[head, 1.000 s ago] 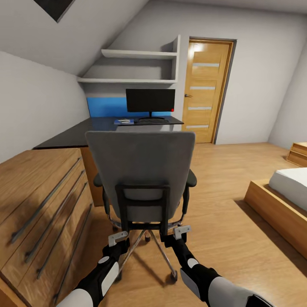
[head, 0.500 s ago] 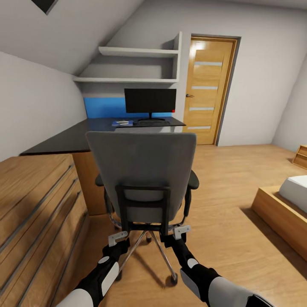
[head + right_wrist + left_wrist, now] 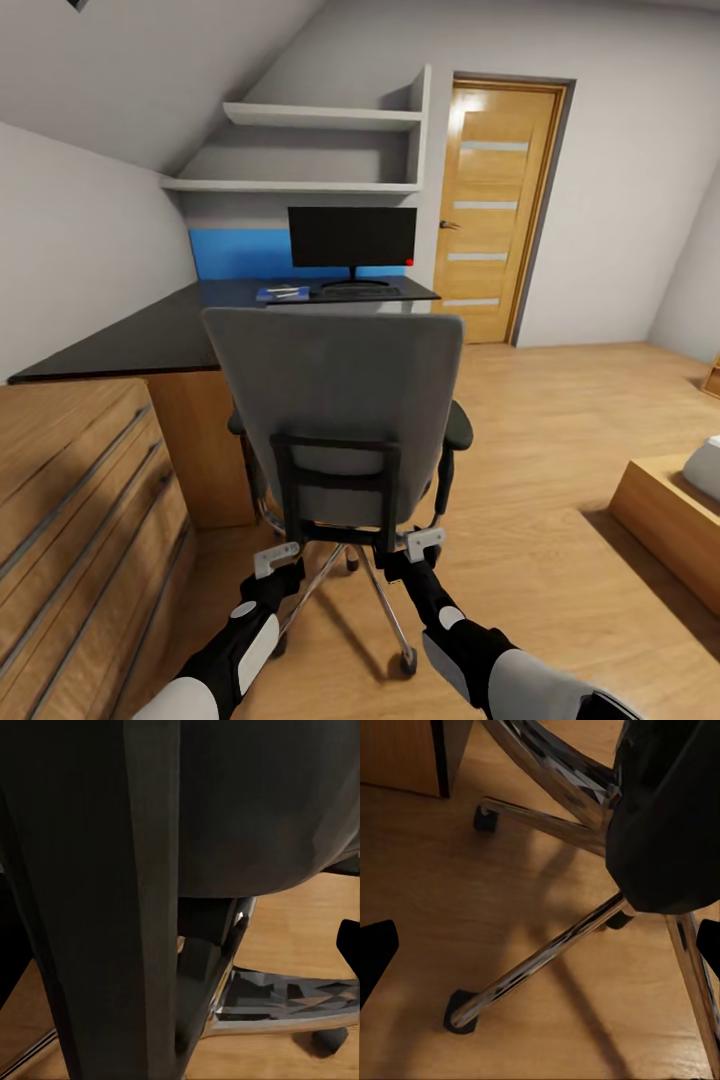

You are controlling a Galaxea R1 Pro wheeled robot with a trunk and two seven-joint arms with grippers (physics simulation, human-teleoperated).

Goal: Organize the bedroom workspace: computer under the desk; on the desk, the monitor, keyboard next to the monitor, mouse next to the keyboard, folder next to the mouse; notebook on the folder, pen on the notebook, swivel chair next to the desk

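grey padded swivel chair (image 3: 335, 385) (chrome legs) faces glossy blk desk (image 3: 150, 335).

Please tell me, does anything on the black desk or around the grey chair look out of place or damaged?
Nothing stands out. The grey upholstered swivel chair stands upright on the wooden floor. The wide black monitor stands upright on the glossy black desk.

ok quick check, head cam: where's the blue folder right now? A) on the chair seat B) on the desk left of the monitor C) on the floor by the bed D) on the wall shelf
B: the folder lies flat on the desk, just left of the monitor and its stand.
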